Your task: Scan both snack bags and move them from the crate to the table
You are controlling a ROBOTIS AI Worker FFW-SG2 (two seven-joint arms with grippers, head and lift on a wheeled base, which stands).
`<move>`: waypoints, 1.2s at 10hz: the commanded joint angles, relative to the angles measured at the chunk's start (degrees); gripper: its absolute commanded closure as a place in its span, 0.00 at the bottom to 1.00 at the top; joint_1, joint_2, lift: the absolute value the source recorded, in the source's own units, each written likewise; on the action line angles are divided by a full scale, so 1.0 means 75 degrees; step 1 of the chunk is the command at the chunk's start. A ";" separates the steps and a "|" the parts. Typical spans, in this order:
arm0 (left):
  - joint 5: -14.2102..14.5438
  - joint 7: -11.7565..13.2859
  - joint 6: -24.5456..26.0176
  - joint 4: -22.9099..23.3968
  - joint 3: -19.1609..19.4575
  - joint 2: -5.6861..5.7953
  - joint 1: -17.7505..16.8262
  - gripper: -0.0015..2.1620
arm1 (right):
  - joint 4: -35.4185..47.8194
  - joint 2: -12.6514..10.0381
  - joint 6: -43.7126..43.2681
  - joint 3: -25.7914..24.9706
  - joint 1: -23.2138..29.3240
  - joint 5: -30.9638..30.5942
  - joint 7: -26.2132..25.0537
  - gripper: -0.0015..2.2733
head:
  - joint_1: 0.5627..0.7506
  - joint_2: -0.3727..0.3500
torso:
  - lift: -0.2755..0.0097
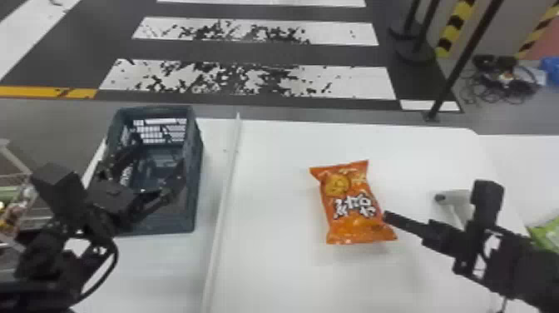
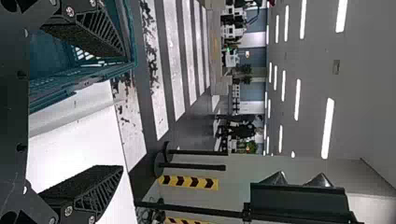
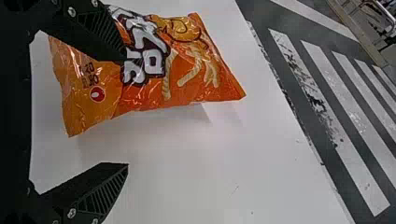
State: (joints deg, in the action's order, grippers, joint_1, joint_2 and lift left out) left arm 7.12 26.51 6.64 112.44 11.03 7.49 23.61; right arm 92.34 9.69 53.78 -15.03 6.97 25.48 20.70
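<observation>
An orange snack bag (image 1: 349,202) lies on the white table (image 1: 274,266), printed side up. Just right of its lower part is my right gripper (image 1: 391,218). In the right wrist view my right gripper (image 3: 126,111) stands open; one finger overlaps the orange bag (image 3: 187,70), and part of it shows between the two. Over the dark crate (image 1: 195,175) in the head view is my left gripper (image 1: 160,160), its fingers apart. The left wrist view has this left gripper (image 2: 125,109) open and empty beside the crate rim (image 2: 93,72). Part of a green bag (image 1: 547,233) appears at the head view's right edge.
A pale object with a dark end (image 1: 453,197) lies behind the right gripper. A raised strip (image 1: 224,191) runs between crate and orange bag. At the far left stands a wire rack (image 1: 16,179); black posts (image 1: 461,62) rise beyond the table.
</observation>
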 commanded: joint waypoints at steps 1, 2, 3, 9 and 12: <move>0.0000 0.0015 0.0000 -0.0156 -0.0064 0.0009 -0.0113 0.07 | -0.0406 0.0114 0.0324 -0.0187 -0.0144 0.0154 0.0216 0.06 | 0.70 0.49 | 0.84; 0.0000 0.0015 0.0000 -0.0203 -0.0064 0.0033 -0.0113 0.07 | -0.0594 0.0114 0.0394 -0.0199 -0.0226 0.0178 0.0357 0.06 | 0.70 0.48 | 0.84; 0.0012 0.0015 -0.0023 -0.0250 -0.0099 0.0033 -0.0160 0.07 | -0.0699 0.0126 0.0512 -0.0211 -0.0261 0.0189 0.0439 0.06 | 0.70 0.48 | 0.84; 0.0047 0.0074 -0.0023 -0.0461 -0.0193 0.0079 -0.0289 0.07 | -0.1285 0.0079 0.0699 -0.0070 -0.0612 0.0459 0.0755 0.06 | 0.70 0.50 | 0.84; 0.0141 0.0121 -0.0023 -0.0520 -0.0146 0.0103 -0.0301 0.07 | -0.1930 0.0032 0.0277 0.0164 -0.1011 0.0424 0.0943 0.38 | 0.70 0.54 | 0.84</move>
State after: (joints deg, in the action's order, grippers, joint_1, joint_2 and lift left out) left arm 7.89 27.38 6.46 108.53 9.71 8.24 21.36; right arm 78.45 9.95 56.22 -14.15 -0.20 28.80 27.73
